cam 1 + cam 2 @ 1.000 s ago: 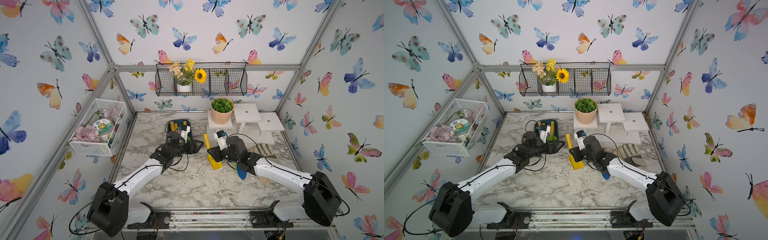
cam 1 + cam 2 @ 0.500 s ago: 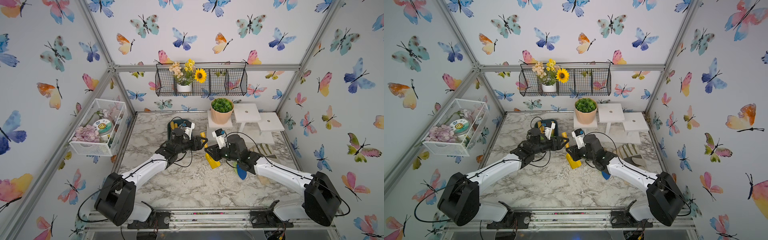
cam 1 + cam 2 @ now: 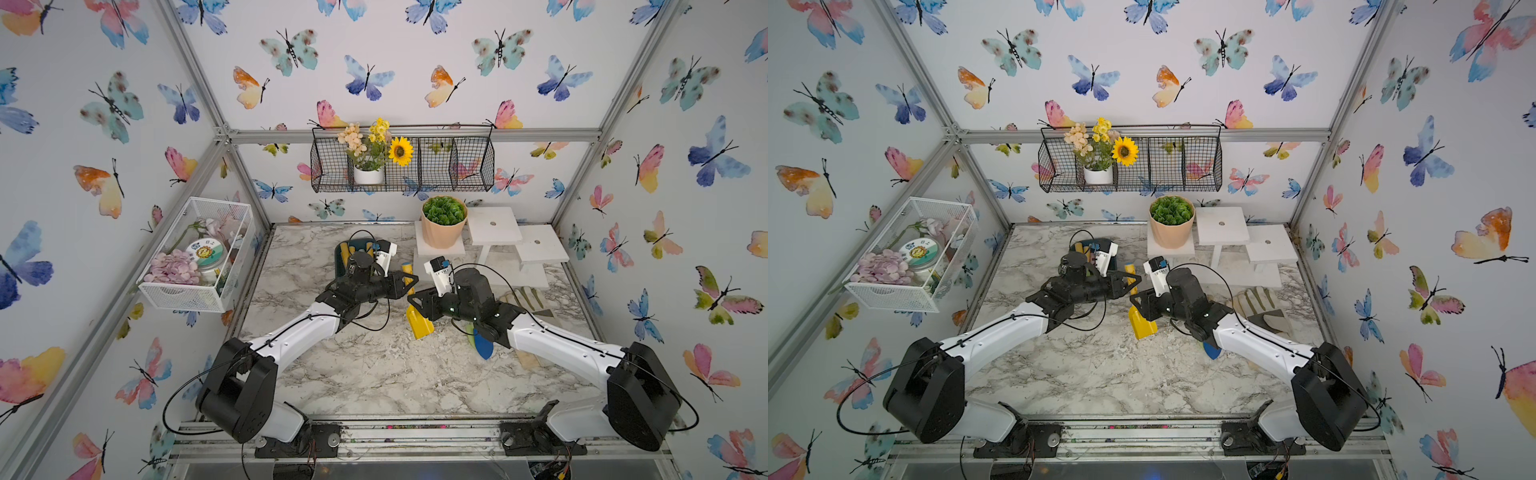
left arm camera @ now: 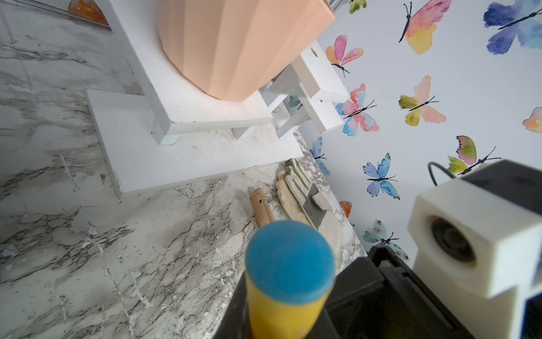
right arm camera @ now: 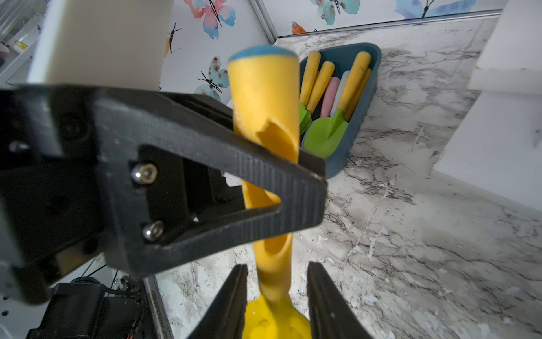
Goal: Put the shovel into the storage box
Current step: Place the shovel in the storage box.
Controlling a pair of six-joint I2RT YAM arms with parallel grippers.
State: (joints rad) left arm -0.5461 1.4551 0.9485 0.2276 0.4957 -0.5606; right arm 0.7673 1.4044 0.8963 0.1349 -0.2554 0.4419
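Right wrist shows left end effector clamped on shovel handle.

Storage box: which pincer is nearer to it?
Left. The left pincer, shut on the yellow shovel, is a short way from the storage box; the right pincer, open, straddles its handle farther off.

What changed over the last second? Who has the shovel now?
The left gripper swung in toward the right arm and closed on the handle of the shovel. The right gripper opened, its jaws now apart on either side of the handle. The shovel stays between the arms, outside the storage box. Flower pot and gloves are unmoved.
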